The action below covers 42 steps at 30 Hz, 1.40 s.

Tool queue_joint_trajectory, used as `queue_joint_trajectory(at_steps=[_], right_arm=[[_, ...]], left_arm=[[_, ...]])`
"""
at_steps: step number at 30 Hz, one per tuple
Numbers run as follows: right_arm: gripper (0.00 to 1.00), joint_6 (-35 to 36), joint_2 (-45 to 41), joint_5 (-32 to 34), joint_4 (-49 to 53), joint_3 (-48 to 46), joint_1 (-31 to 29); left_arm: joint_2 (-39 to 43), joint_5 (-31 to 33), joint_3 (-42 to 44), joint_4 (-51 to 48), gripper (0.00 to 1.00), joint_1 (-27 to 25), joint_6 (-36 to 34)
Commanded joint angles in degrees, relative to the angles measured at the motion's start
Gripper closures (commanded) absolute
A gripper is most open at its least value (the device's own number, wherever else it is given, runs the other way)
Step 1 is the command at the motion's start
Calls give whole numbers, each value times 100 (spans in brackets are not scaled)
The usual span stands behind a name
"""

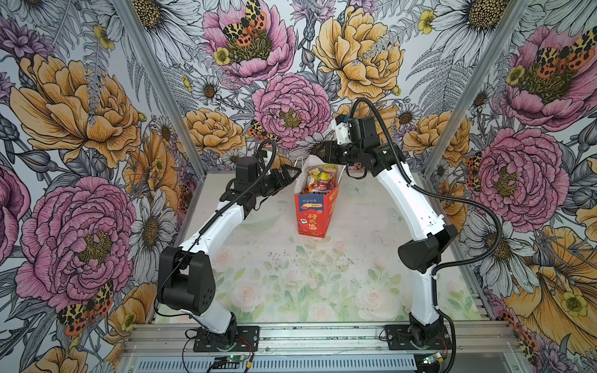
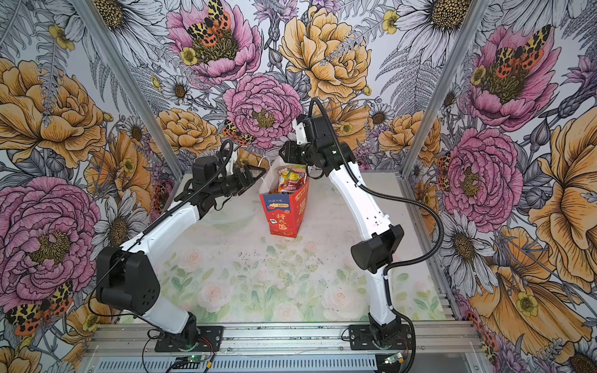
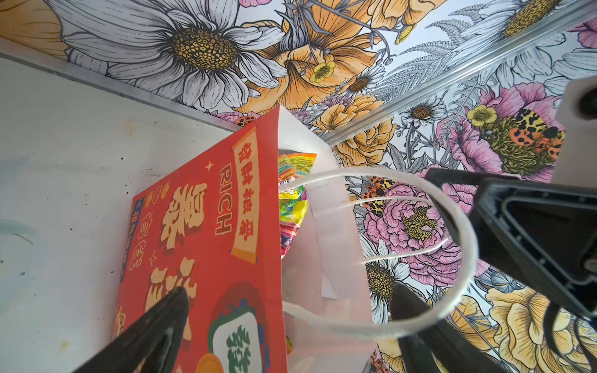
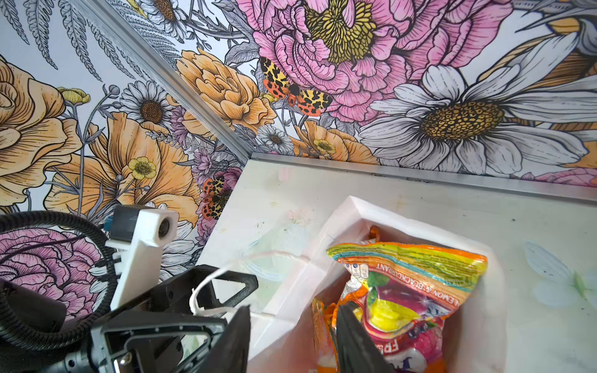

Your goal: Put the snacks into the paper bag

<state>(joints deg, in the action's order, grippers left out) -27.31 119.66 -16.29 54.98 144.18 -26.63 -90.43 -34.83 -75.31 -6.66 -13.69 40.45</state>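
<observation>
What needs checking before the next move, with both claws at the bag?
1. paper bag upright: ok.
2. snacks all bagged: ok, none shows on the table in both top views.
3. left claw open: ok.
4. cord handle free of the left claw: not ok, it loops across one finger.
5. right claw clear of the bag: cannot tell; jaws apart over the mouth, one finger close beside the yellow-green packet.

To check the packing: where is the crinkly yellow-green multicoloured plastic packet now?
In both top views the yellow-green packet lies on top of the other packets inside the upright red paper bag, at the table's back middle.
</observation>
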Motion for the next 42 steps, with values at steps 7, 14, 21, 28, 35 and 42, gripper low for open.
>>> queue_joint_trajectory(at_steps=[7,14,21,28,35,42], right_arm=[[62,819,-782,-30,3,-748,170],[57,1741,-1736,651,3,-2061,442],[50,2366,-2786,1698,-23,-3739,884],[49,2244,-3662,1504,-1098,-5710,1749],[48,2050,-4030,898,-2404,-7021,2518],[45,1988,-4293,800,-3626,-8119,2920]], left_arm=[[796,-922,96,-350,1,363,-663],[1524,-467,229,-400,1,591,-1136],[2304,897,600,-410,1,816,-1737],[2835,1884,1350,50,1,1340,-1601],[2930,2650,2012,494,1,1603,-1794],[2803,3623,2568,1054,1,1615,-2973]])
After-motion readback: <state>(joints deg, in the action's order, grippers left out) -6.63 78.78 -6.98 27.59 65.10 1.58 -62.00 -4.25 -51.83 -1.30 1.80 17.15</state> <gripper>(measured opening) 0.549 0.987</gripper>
